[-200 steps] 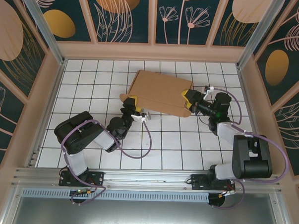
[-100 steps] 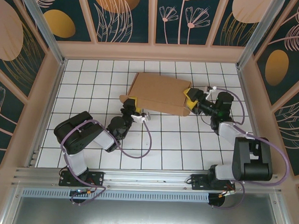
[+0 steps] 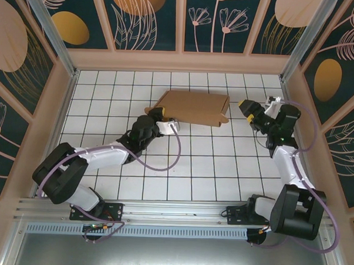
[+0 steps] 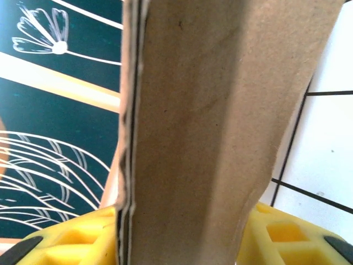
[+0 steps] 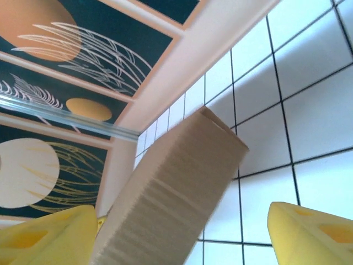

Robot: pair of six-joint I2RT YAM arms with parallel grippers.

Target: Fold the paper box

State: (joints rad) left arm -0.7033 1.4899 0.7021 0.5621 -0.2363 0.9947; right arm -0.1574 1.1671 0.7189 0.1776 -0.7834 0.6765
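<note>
The paper box (image 3: 193,107) is a brown cardboard carton lying across the tiles toward the back of the floor. My left gripper (image 3: 157,113) is shut on its left end. In the left wrist view the cardboard (image 4: 204,127) runs up between the yellow fingers (image 4: 287,234), pinched at the left gripper (image 4: 182,243). My right gripper (image 3: 247,107) hangs open just right of the box's right end, apart from it. Through the right gripper (image 5: 182,237) I look along the box (image 5: 176,187), with both yellow fingertips (image 5: 314,229) set wide on either side.
A white tiled floor (image 3: 211,163) is ringed by a low tan wall (image 3: 180,62) with patterned panels behind. Purple cables trail from both arms. An aluminium rail (image 3: 173,211) crosses the near edge by the arm bases.
The right gripper let go of the box's right end and drew back to the right. The left arm stretched out, keeping the box in about the same place, and the box now lies flatter.
</note>
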